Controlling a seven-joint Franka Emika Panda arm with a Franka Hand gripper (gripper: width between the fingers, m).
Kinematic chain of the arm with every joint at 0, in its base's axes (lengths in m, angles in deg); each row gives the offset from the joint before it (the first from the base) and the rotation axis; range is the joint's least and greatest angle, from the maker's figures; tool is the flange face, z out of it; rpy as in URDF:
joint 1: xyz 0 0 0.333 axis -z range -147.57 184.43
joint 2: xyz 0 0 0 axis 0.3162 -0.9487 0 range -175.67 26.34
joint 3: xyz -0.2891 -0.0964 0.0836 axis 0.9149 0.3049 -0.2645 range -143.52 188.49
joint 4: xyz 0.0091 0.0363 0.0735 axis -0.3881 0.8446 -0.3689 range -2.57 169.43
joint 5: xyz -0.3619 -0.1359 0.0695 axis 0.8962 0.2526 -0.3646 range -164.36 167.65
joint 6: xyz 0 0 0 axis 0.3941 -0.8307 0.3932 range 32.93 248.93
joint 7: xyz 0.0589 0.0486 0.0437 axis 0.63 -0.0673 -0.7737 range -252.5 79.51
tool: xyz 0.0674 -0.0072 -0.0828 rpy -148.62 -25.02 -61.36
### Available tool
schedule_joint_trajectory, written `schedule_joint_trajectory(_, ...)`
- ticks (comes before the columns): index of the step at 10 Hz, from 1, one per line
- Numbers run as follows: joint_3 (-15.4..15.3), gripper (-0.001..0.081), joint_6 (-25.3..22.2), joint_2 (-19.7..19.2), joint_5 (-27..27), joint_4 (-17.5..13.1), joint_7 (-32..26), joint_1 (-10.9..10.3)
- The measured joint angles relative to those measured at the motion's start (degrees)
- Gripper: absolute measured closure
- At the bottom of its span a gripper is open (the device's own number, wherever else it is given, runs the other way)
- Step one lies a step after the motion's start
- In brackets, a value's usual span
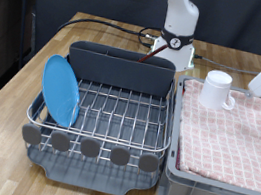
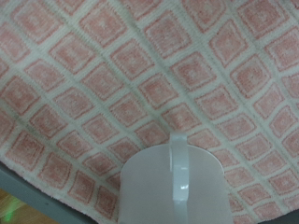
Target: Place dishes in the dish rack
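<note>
One plate in rack | one mug on checked cloth | fingers' state: cannot tell

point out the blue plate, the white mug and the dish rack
round light-blue plate (image 1: 61,89), exterior view, middle of its face
white handled mug (image 1: 216,88), exterior view, side of its body; also (image 2: 149,191), wrist view, body beside handle
silver wire dish rack (image 1: 118,112), exterior view, wire floor
</note>
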Motion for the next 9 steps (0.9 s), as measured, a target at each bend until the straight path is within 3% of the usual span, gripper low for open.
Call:
schedule_joint_trajectory(4, 0.01, 0.0003, 1.89, -3.19, 1.38, 0.08, 0.54, 0.00)
schedule_joint_trajectory(9, 0.06, 0.0003, 4.39, -3.78, 3.48, 3.19, 0.90, 0.00)
